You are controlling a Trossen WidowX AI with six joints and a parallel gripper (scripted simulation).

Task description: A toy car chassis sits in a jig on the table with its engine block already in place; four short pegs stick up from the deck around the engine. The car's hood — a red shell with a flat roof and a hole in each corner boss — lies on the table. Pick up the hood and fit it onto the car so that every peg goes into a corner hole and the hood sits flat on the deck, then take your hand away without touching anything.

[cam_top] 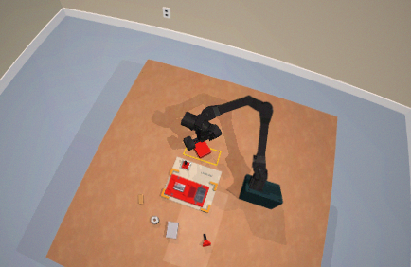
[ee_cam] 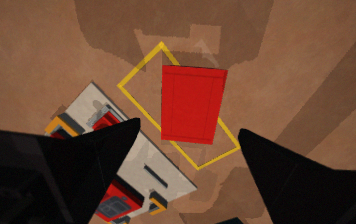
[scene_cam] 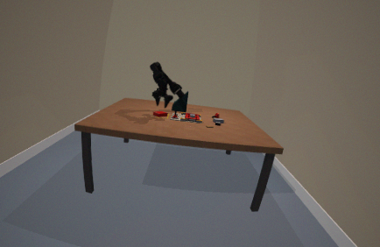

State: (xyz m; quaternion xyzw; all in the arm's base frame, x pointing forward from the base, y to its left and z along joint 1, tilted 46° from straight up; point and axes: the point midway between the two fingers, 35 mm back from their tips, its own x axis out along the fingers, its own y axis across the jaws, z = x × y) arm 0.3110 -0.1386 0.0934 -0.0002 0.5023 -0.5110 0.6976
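Gripper (cam_top: 201, 138) (scene_cam: 162, 106) (ee_cam: 189, 127) raised over the hood (cam_top: 203, 150) (scene_cam: 160, 114) (ee_cam: 194, 105), jaws released, nothing held; hood lies on the table, skewed across the yellow outline (cam_top: 201, 159) (ee_cam: 140, 107); beyond that, jig board (cam_top: 193, 166) (ee_cam: 170, 179), then red chassis (cam_top: 190, 193) (scene_cam: 193, 119) (ee_cam: 120, 200) on it, hood not fitted

The hood (cam_top: 202, 150) (scene_cam: 160, 114) (ee_cam: 192, 105) is plain red, and a yellow outline (cam_top: 219, 157) (ee_cam: 140, 106) marks the brown tabletop (cam_top: 111, 189) (scene_cam: 124, 131) (ee_cam: 310, 40). The chassis (cam_top: 190, 193) (scene_cam: 193, 117) (ee_cam: 131, 201) is red with grey parts; the jig board (cam_top: 196, 166) (ee_cam: 172, 187) is cream with orange corners.

Red hood (cam_top: 202, 150) (scene_cam: 160, 114) (ee_cam: 193, 105) — flat-roofed — lies askew across yellow outline.
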